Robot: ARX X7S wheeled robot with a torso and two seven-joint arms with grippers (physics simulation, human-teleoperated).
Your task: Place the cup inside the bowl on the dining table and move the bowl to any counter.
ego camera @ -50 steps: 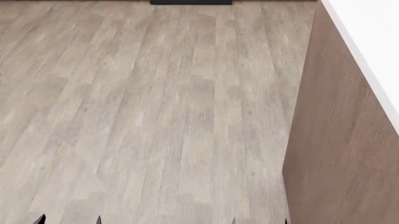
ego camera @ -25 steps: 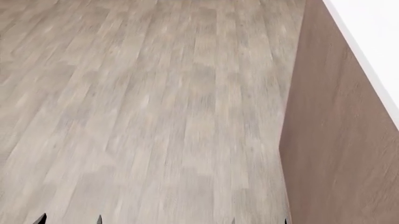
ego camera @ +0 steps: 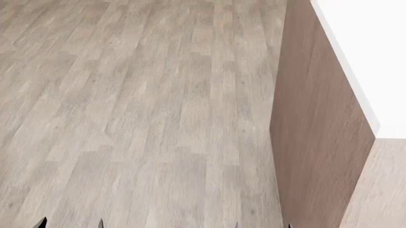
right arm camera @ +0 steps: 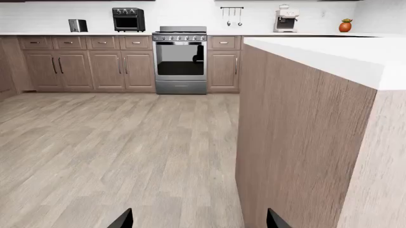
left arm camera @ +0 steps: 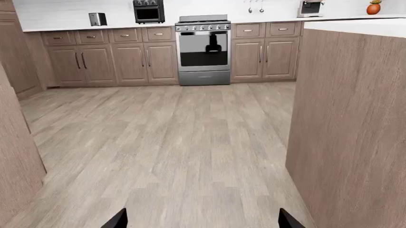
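dining table (right arm camera: 304,128) near, counter (right arm camera: 95,34) far behind.

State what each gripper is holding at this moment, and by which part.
Nothing is held. The left gripper and the right gripper both show spread fingertips with only bare floor between them. No cup or bowl is in view.

Bare wood-plank floor (ego camera: 140,118) in grey-brown, nothing lying on it. Rising from it on the right, the dining table (ego camera: 362,61): plain white top on a light brown wood-panel base (right arm camera: 298,142), no object seen on the visible part of the top. Along the far wall, a white counter (right arm camera: 82,33) over brown cabinet fronts with dark handles, carrying a toaster (right arm camera: 77,25), a black toaster oven (right arm camera: 129,19), a coffee machine (right arm camera: 285,21) and a small round orange item (right arm camera: 345,25).
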